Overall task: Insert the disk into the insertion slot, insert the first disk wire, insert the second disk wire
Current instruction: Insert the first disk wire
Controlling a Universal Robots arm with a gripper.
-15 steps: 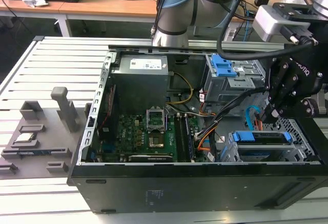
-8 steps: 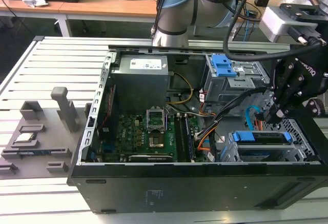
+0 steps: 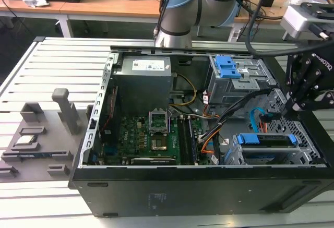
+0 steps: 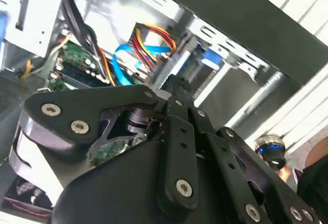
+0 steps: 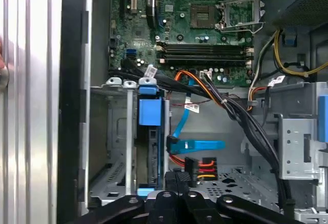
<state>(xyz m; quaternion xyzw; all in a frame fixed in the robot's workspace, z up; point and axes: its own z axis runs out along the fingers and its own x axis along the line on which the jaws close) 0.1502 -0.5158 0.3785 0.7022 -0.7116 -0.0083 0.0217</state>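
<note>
The disk [image 3: 266,140] in its blue carrier lies inside the insertion slot [image 3: 237,157], the low grey cage at the front on the exterior view's right. In the first wrist view the disk [image 5: 148,131] stands edge-on in the insertion slot [image 5: 115,183]. Beside it a blue flat wire [image 5: 197,144] and a black connector with red, orange and yellow wires [image 5: 197,166] hang loose, plugged into nothing. My gripper [image 3: 290,110] hovers over the cage's far end. Its fingers are shut together [image 5: 177,179], tips just short of the black connector, and nothing shows between them. The blue wire [image 4: 123,62] and coloured wires [image 4: 154,37] lie beyond the gripper [image 4: 177,85].
The open computer case [image 3: 198,191] lies on a slatted metal table [image 3: 52,66]. A taller grey cage with a blue latch [image 3: 229,66] stands behind the slot. The motherboard [image 3: 151,139], power supply [image 3: 143,82] and black cable bundles [image 5: 241,121] fill the case. Grey fixtures [image 3: 36,134] sit outside on the exterior view's left.
</note>
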